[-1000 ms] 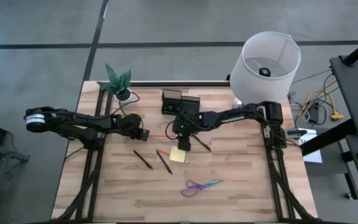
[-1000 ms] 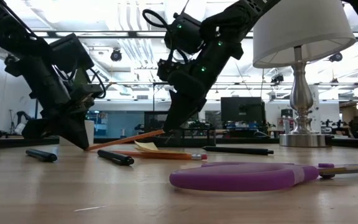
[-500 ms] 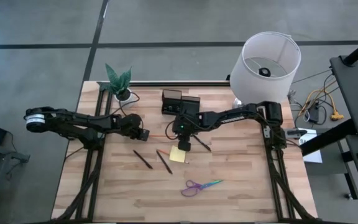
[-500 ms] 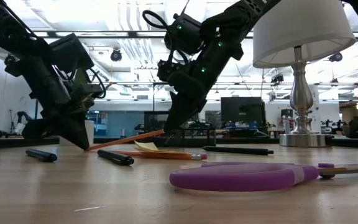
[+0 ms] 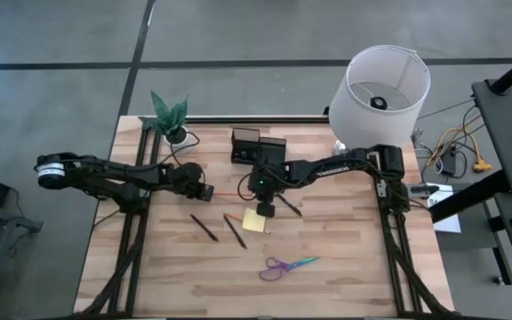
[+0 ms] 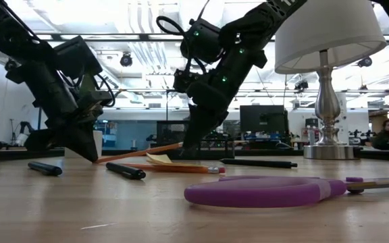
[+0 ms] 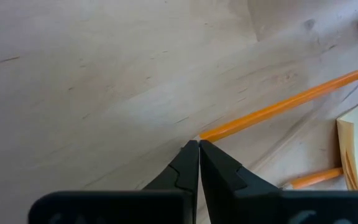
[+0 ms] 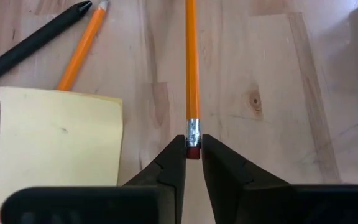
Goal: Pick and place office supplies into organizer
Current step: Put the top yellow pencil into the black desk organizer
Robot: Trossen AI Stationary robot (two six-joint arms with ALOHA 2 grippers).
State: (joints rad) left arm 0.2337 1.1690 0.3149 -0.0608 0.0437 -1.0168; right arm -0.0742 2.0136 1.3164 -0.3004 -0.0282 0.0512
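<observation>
Orange pencil (image 8: pixel 191 68) held above wood table (image 5: pixel 345 258), between both arms. Right gripper (image 8: pixel 191 152) clamped on its eraser end (red tip pinched between fingers). Left gripper (image 7: pixel 199 148) closed tight on pencil's other end. Yellow sticky pad (image 8: pixel 55 140) just beside right gripper. Second orange pencil (image 8: pixel 82 46), dark pen (image 8: pixel 30 37) nearby. Black organizer (image 5: pixel 254 142) behind right gripper. Scissors (image 5: pixel 284 266) well apart, nearer front edge.

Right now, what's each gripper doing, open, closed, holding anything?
Left gripper: closed on one end of the orange pencil.
Right gripper: closed on that pencil's eraser end.
</observation>
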